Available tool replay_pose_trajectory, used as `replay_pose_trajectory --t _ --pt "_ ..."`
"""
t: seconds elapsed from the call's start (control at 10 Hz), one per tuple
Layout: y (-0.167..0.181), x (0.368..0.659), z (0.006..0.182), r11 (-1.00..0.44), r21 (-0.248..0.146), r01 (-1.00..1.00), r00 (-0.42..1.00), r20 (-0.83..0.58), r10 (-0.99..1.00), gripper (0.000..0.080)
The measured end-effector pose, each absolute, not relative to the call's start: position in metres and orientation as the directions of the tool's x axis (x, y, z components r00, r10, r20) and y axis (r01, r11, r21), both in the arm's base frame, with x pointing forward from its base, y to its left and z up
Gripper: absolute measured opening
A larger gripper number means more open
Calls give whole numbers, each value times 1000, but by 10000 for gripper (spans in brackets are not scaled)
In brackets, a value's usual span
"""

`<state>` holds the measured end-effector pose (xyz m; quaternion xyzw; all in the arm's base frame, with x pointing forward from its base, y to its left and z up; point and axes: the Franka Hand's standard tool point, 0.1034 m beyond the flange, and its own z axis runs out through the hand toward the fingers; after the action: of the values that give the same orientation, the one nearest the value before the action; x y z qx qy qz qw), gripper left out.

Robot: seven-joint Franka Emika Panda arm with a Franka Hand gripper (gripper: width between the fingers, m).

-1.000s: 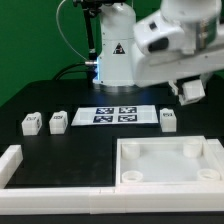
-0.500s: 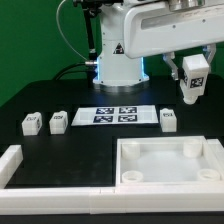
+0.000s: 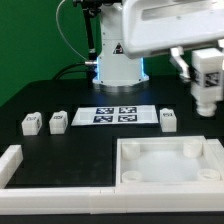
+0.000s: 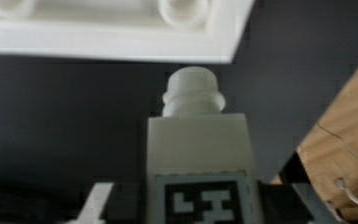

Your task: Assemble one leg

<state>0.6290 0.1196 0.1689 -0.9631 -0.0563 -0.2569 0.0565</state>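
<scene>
My gripper (image 3: 208,70) is shut on a leg (image 3: 207,97), a small white block with a black-and-white tag, held in the air at the exterior view's right, above and behind the table top's far right corner (image 3: 205,150). In the wrist view the held leg (image 4: 197,135) sits between my fingers (image 4: 101,203), its ridged peg pointing away, with the tag facing the camera. Three more legs lie on the black table: two at the left (image 3: 31,122) (image 3: 58,121) and one right of the marker board (image 3: 168,119).
The marker board (image 3: 118,115) lies at the table's middle. The large white table top with raised rims (image 3: 125,160) lies at the front right; its edge shows in the wrist view (image 4: 87,35). A white L-shaped wall (image 3: 12,162) borders the front left. The robot base (image 3: 118,55) stands behind.
My gripper has moved toward the exterior view's right and up, carrying the leg with it. The legs on the table have not moved.
</scene>
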Motion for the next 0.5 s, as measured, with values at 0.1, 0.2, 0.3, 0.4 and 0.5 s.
replay_pose_trajectory --t 0.1,0.2,0.3,0.4,0.5 --pt "133 630 162 -984 -80 157 852 515 94 288" --pt "130 630 162 -985 -77 157 853 514 96 288" --pt "129 630 163 -985 -77 155 853 514 94 288" --pt "129 630 161 -985 -77 156 853 512 95 288" --pt "129 630 160 -985 -77 155 849 519 93 288"
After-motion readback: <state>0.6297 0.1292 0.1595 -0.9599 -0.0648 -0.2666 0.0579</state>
